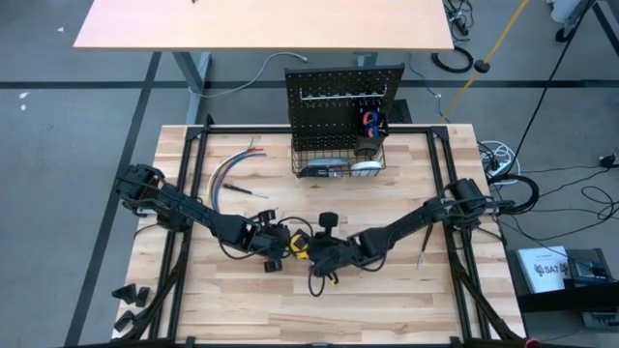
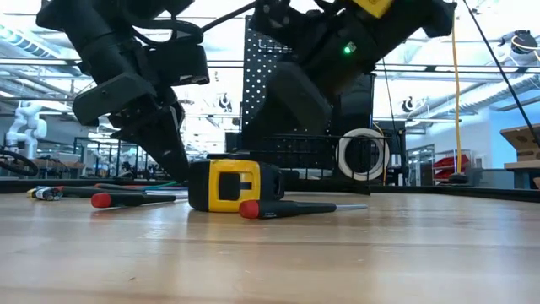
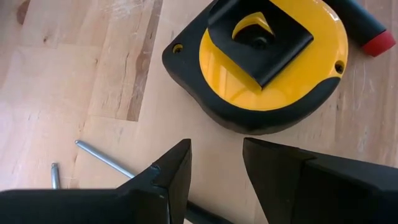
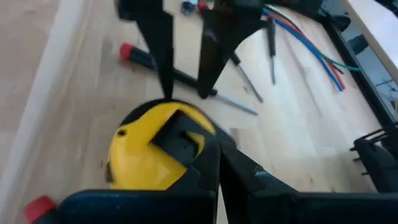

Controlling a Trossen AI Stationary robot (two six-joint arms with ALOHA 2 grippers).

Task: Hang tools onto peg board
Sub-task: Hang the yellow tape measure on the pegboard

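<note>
A yellow-and-black tape measure (image 3: pixel 267 68) lies flat on the table near its middle (image 1: pixel 302 247), belt clip up. My left gripper (image 3: pixel 216 149) stands open just left of it, fingers slanting down with only bare wood and a screwdriver shaft (image 3: pixel 102 157) below them. My right gripper (image 4: pixel 217 149) is shut and comes from the right, with its tips at the tape measure's opposite side. A red-and-black screwdriver (image 2: pixel 287 209) lies beside the tape measure. The peg board (image 1: pixel 343 97) stands upright at the table's far edge, with a hook rail and a wire basket (image 1: pixel 338 162). My right gripper's shut fingertips (image 4: pixel 211 163) lie at the tape measure's black rim beside the belt clip (image 4: pixel 180 140), slanting down from the table's right. I cannot tell whether they touch it. The tape measure rests flat on the wood.
A bundle of coloured wires (image 1: pixel 232 172) lies at the far left of the table. Another red-tipped screwdriver (image 2: pixel 126 199) lies to the left. Red- and blue-handled tools (image 1: pixel 370 122) hang on the board, and the basket holds tools.
</note>
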